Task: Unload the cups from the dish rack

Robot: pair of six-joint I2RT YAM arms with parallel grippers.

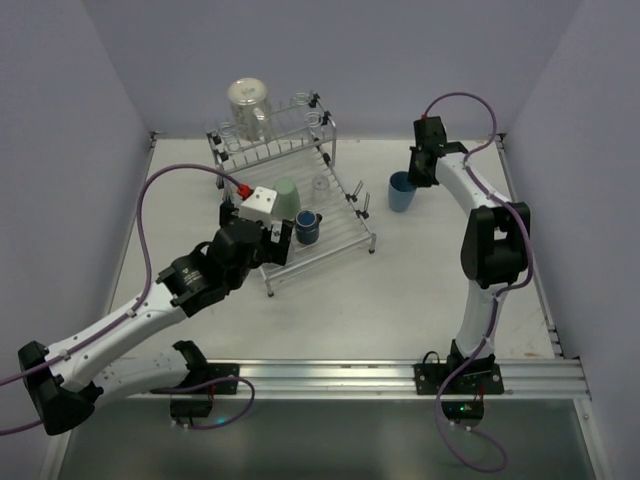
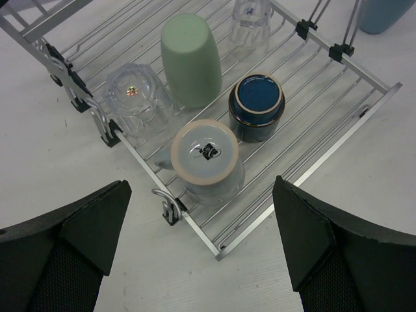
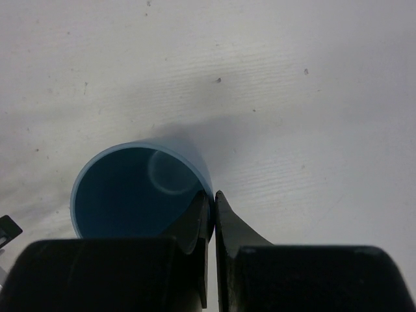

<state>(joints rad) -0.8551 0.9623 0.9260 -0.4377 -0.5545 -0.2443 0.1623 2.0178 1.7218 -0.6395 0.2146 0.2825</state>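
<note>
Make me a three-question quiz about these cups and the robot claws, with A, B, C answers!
1. Where is the light blue cup?
A in the rack
B beside the rack
C on the floor

2. What colour is the mug next to the grey mug?
A red
B yellow
C dark blue

3. The left claw is:
A open
B shut on a cup
C shut and empty

Answers:
1 B: it stands outside the rack, on its right.
2 C: the dark blue mug sits beside it.
3 A: it gapes wide above the rack.
</note>
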